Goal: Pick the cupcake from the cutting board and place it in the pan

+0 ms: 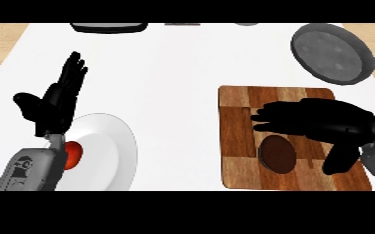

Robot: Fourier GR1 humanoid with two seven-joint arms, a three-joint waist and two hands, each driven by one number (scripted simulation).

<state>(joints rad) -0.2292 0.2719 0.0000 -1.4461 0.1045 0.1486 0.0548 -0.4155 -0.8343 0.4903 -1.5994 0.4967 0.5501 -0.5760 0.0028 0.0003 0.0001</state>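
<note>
Cupcake [278,153]: seen from above as a dark brown round, standing on the cutting board [238,129], lower middle of the wood, not yet lifted. The right hand [322,121] is held just over it, fingers stretched toward the board's left side, thumb hanging apart at the cupcake's right; nothing is gripped. Whether any finger touches the cupcake cannot be told.

Step in hand, as judged: the grasp. The hand is best lowered until the cupcake is taken at its sides between fingers and thumb, then raised straight up before any sideways travel, so that it is not tipped or dragged across the wood.

Pan [327,53]: grey, round, beyond the board's far right corner, well apart from the cupcake. Nothing is seen standing between board and pan; the pan's rim is to be cleared from above.

Left hand [55,101]: resting at the left, fingers straight and up, beside a white plate [110,151] bearing a red item [74,153]. Well apart from the route.
</note>
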